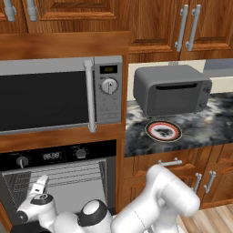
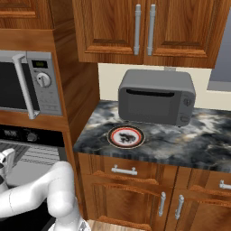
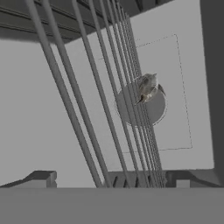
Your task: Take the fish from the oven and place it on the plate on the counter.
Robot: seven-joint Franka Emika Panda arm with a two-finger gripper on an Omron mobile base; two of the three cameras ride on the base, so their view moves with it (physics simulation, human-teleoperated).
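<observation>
The oven stands open below the silver microwave, its grey inside and wire racks on show under the black panel of knobs and a digital display. The white arm bends in from the lower right, and its end effector reaches up at the mouth of the oven, low on the left; I cannot tell how its fingers stand. To the right, on the dark marbled desk, the plate lies just in front of the grey toaster oven. Brown drawers with silver handles sit beneath the desk, wooden cupboards above.
</observation>
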